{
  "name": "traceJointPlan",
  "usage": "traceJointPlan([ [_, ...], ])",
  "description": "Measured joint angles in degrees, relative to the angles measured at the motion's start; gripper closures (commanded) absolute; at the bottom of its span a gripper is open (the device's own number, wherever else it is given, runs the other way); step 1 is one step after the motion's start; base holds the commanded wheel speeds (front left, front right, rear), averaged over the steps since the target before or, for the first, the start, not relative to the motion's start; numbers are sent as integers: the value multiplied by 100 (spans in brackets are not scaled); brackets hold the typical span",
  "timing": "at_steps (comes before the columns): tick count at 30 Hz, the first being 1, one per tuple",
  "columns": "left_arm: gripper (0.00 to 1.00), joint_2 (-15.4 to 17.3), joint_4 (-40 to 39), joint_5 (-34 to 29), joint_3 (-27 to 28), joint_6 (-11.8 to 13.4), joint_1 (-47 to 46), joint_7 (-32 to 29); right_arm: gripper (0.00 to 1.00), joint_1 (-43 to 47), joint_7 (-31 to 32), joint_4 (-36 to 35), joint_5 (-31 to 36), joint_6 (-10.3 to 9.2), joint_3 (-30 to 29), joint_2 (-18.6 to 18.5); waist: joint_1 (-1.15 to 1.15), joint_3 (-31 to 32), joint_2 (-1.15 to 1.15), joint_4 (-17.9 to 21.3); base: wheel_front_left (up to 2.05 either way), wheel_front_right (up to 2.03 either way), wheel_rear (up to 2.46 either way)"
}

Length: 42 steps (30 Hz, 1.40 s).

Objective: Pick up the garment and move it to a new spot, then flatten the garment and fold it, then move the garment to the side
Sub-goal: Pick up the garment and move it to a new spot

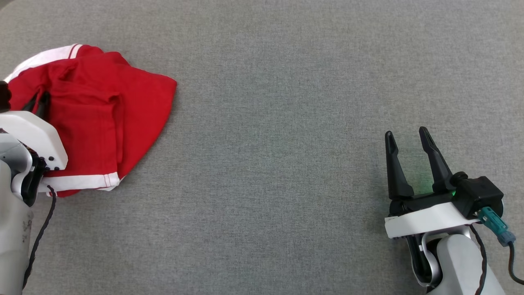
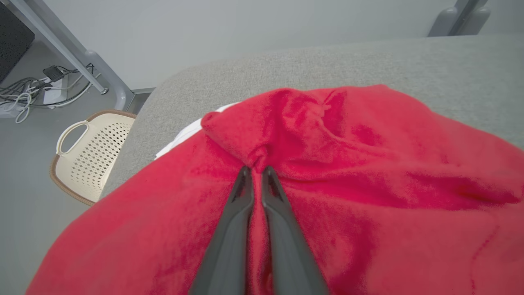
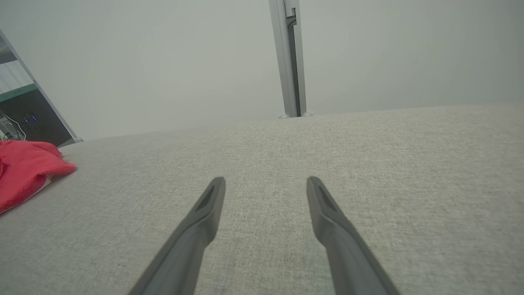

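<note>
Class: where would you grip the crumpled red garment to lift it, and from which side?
Pinch a raised fold in the bunched middle of the red garment, coming from above. The ridge stands proud, while the flat hems lie tight on the grey surface. The left gripper is shut on one such fold.

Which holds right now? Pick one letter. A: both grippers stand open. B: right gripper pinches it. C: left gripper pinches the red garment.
C: the left gripper is shut on a fold of the red garment; the right gripper stands open, apart from it.
</note>
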<state>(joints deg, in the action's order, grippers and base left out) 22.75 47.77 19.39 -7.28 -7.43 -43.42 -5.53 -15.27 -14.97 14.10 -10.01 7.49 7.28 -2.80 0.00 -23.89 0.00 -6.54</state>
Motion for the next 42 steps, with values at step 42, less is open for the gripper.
traceJointPlan([
  [42,100,-1092,-4399,515,-990,508,1199,131,0,242,0,107,-717,0,124,2,0,1384,0,966,0,0,0],
])
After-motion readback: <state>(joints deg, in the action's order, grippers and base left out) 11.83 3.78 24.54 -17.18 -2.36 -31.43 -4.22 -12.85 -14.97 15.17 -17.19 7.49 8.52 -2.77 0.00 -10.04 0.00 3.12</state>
